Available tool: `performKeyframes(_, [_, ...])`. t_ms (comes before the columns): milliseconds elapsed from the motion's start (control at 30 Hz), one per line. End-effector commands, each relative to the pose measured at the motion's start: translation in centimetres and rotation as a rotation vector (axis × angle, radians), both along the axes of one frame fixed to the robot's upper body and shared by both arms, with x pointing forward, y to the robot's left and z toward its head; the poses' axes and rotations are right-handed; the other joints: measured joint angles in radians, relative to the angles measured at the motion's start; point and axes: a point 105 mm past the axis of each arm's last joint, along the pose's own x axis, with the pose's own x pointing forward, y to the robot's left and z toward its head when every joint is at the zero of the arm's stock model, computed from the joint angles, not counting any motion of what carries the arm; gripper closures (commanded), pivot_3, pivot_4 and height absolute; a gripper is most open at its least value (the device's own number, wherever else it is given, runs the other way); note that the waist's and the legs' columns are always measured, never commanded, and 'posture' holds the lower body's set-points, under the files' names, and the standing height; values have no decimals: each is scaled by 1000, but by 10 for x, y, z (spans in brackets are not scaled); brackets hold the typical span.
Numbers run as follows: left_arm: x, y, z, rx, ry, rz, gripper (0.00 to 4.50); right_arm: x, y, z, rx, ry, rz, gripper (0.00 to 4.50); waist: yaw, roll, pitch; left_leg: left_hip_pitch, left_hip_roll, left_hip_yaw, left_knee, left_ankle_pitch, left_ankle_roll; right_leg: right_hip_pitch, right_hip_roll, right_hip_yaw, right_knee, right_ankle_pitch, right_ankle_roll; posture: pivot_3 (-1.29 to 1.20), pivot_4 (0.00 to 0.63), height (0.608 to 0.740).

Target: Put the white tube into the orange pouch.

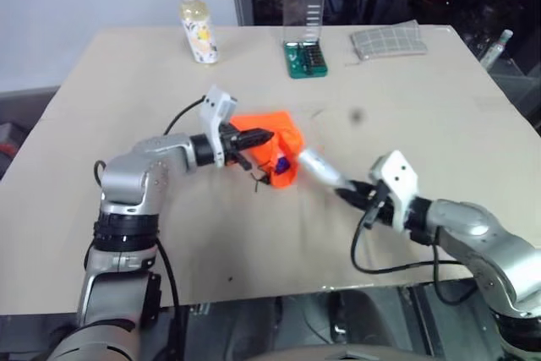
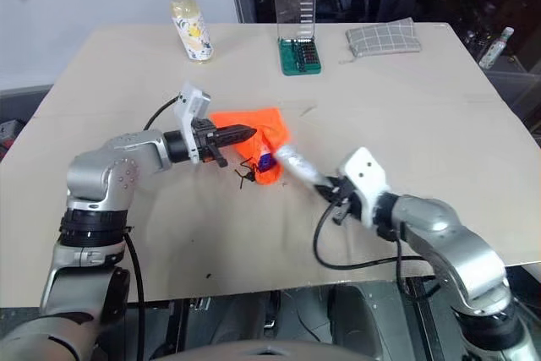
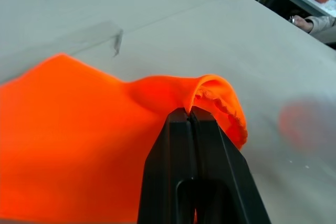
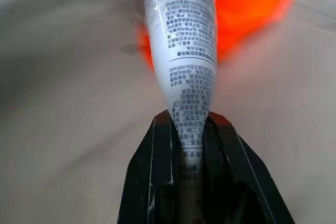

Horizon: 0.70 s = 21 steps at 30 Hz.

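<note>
The orange pouch (image 1: 281,143) lies mid-table, lifted at its rim by my left gripper (image 1: 264,135), which is shut on the fabric edge (image 3: 210,90). The mouth of the pouch faces right, and a dark cord (image 1: 259,180) trails below it. My right gripper (image 1: 347,188) is shut on the flat end of the white tube (image 1: 319,168). The tube points up and left toward the pouch mouth, its far tip close to the orange fabric. In the right wrist view the tube (image 4: 184,40) rises from between the fingers, with the pouch (image 4: 247,9) behind it.
At the table's back stand a yellowish bottle with a white cap (image 1: 198,25), a green bit case with a clear lid (image 1: 304,55) and a grey checked pouch (image 1: 387,41). A person's hand (image 3: 310,23) shows beyond the table's far edge.
</note>
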Motion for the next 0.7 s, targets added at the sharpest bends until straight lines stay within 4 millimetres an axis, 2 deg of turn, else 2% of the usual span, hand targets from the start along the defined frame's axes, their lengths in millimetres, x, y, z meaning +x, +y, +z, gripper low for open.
performKeyframes(33, [-10, -7, 9, 24, -54, -51, 4500, 10, 11, -7, -21, 18, 37, 4133, 4, 0, 0, 0, 0, 0, 0, 0, 0, 0, 0, 0, 0, 0, -1, 0, 150, 740])
performKeyframes(100, [-14, -9, 7, 43, -58, -68, 4500, 17, 15, -10, -24, 33, 35, 4133, 7, 0, 0, 0, -1, 1, 0, 0, 0, 0, -1, 1, 0, 2, -3, 0, 150, 740])
performKeyframes(200, [-23, -11, 5, 61, -66, -110, 4500, 39, 14, -15, -38, 42, -65, 4133, 8, 0, 0, -1, -3, 1, -1, 0, 0, -1, -1, 1, 0, 2, -3, 0, 150, 740])
performKeyframes(267, [-28, -11, 3, 66, -57, -129, 4500, 46, 10, -15, -12, 66, -126, 4133, 8, 0, 0, -4, -3, 1, -2, 0, 0, -4, -1, 1, 0, 4, 0, 0, 150, 740])
performKeyframes(500, [-32, -9, -1, 85, -75, -142, 4500, 49, 1, -16, 15, 106, -184, 4133, 10, 0, 0, -4, -4, 1, -2, 0, 0, -4, -1, 0, -1, 4, 0, 0, 150, 740])
performKeyframes(700, [-26, -6, -1, 88, -89, -126, 4500, 55, -7, -12, -18, 113, -247, 4133, 9, 0, 0, -4, -3, 0, -2, 0, 0, -4, 0, 0, 0, 2, -3, 0, 150, 740])
